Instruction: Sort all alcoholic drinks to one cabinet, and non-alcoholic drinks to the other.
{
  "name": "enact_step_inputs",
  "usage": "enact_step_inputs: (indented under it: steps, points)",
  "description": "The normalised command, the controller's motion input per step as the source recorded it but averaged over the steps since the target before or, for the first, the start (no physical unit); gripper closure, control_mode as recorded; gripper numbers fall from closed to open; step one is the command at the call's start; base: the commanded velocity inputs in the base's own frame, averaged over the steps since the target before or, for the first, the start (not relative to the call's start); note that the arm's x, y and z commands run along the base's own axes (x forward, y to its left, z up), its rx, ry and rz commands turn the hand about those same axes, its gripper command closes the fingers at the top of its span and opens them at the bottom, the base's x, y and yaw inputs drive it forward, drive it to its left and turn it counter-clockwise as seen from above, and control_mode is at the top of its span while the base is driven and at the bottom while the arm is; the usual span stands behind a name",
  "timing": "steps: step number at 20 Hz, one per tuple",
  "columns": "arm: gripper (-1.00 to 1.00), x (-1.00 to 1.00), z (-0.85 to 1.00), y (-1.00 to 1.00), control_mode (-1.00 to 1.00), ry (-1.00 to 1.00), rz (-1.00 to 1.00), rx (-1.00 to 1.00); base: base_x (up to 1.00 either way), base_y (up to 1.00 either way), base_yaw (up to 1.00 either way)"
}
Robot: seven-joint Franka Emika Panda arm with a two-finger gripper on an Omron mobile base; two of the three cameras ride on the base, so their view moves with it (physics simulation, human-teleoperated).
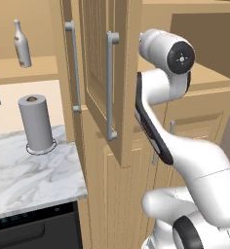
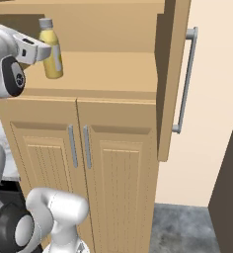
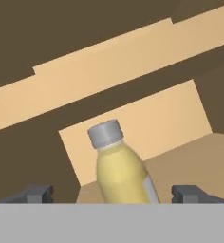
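While the yellow bottle point(image 3: 122, 173) stands upright on the pantry unit's shelf point(image 2: 108, 69) | end effector point(image 3: 114, 193): spread wide, nothing gripped, one fingertip each side | bottle dead ahead between the tips, long axis vertical, leaning in hand view | next, judged: back straight out.

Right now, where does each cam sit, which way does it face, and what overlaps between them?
Left base view: behind the arm to its left, facing the pantry unit with its open door, a grey bottle on a shelf and a paper towel roll; the arm's white links show.
Right base view: behind-right, facing the pantry shelf with the yellow bottle; arm links at left.
Hand view: on the hand, looking along the open gripper at the yellow bottle standing between the tips.
Shared: right base and hand views both show the yellow bottle.
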Motion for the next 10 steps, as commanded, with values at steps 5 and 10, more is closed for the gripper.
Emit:
enact_step_inputs:
  steps: [5,10]
  points:
    - [-1.00,-1.00,-0.26,-0.03,-1.00,0.29,0.00,0.10,0.00,0.00,0.00]
    - [-1.00,-0.86,-0.29,-0.30,-1.00,0.43,0.00,0.19,0.00,0.00,0.00]
